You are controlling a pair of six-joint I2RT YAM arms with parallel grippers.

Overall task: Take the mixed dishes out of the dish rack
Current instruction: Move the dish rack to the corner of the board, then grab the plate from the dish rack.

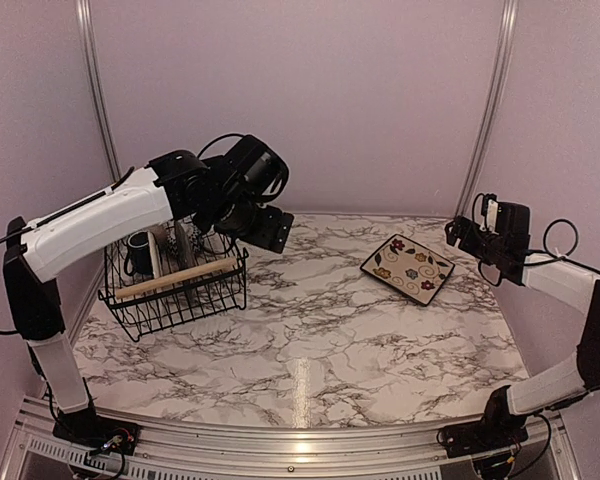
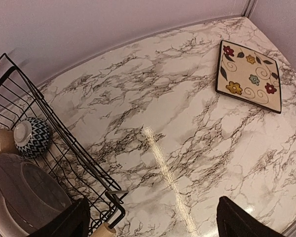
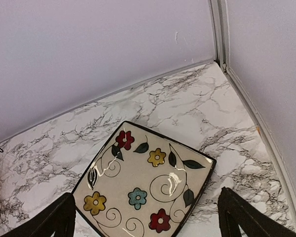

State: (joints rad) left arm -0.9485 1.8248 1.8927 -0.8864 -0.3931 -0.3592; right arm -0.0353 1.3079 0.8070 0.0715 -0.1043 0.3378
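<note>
The dish rack (image 1: 175,285), a black wire basket with wooden bar handles, stands at the left of the table. In it are a dark navy mug (image 1: 138,252) and upright dishes. The left wrist view shows the rack's corner (image 2: 64,148), a blue-and-white patterned bowl (image 2: 33,137), a cream bowl (image 2: 0,142) and a dark round dish (image 2: 32,192). My left gripper (image 1: 270,228) hangs open and empty just right of the rack (image 2: 153,227). The square plate (image 1: 407,268), cream with coloured flowers and a dark rim, lies flat on the table. My right gripper (image 1: 458,232) is open and empty above it (image 3: 148,229).
The marble table (image 1: 310,340) ends at lilac walls behind and on both sides, with metal posts (image 1: 492,100) in the back corners. The square plate lies near the right back corner (image 3: 143,182) and also shows in the left wrist view (image 2: 249,75).
</note>
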